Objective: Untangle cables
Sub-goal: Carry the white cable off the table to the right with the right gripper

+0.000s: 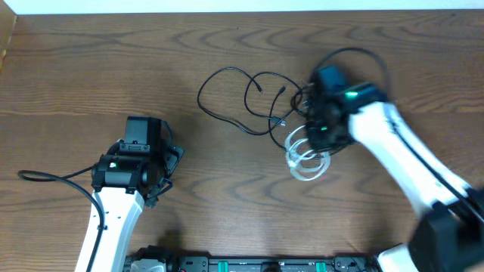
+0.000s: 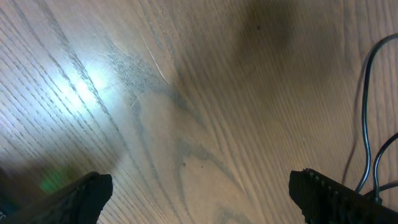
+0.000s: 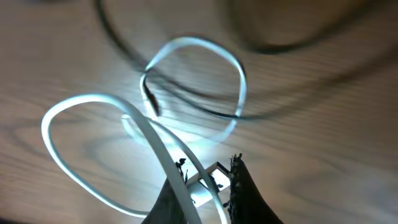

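Your white cord (image 1: 306,163) hangs in a few overlapping loops right of centre in the overhead view, held up by your right hand. Just up and left of it, the black cords (image 1: 242,98) sprawl in loose, crossing loops through the upper middle of the frame. Their right-hand ends run in among the white loops. The right wrist view shows one white loop at upper centre and a larger one at the left, with a thin black strand crossing through the upper loop. That picture is blurred, so you cannot make out the finer crossings.

Your right hand (image 1: 311,130) sits over the upper edge of the white loops. In its wrist view the fingers (image 3: 249,199) are drawn together at bottom centre, clamped on a strand of the white cord that runs down between them.

Your left hand (image 1: 144,128) is well apart from the cables, at the lower left of the overhead view. In its wrist view its fingers (image 2: 81,196) stand wide apart in the bottom corners with bare wood between them and nothing held. Thin black strands show at the right edge of that view.
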Controlling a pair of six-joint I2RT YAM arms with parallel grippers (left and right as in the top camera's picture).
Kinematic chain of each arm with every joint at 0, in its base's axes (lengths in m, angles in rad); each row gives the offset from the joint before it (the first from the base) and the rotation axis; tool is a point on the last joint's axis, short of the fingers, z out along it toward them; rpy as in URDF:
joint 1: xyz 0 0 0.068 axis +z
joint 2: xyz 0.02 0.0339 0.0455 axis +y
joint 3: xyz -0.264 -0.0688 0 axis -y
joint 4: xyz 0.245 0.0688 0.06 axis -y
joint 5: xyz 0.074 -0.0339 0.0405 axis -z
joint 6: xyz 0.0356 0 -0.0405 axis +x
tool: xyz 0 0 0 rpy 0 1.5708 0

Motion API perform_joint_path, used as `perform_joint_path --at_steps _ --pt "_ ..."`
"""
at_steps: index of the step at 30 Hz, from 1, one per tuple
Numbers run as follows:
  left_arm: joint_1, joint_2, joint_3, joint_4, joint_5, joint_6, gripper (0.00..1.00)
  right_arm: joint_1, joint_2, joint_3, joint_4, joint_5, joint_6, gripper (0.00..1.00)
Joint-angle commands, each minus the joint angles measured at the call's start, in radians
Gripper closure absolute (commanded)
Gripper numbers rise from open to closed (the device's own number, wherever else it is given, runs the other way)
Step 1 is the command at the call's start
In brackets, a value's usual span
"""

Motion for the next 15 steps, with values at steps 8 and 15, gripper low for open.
perform_joint_path --at_steps 8,15 --pt "0.005 0.004 0.014 0.003 0.001 -0.013 0.02 -0.482 -0.298 0.018 0.031 0.393 0.06 0.99" --pt "0.005 0.004 0.014 0.004 0.001 -0.013 0.02 -0.756 -0.312 0.018 0.194 0.351 0.089 0.99"
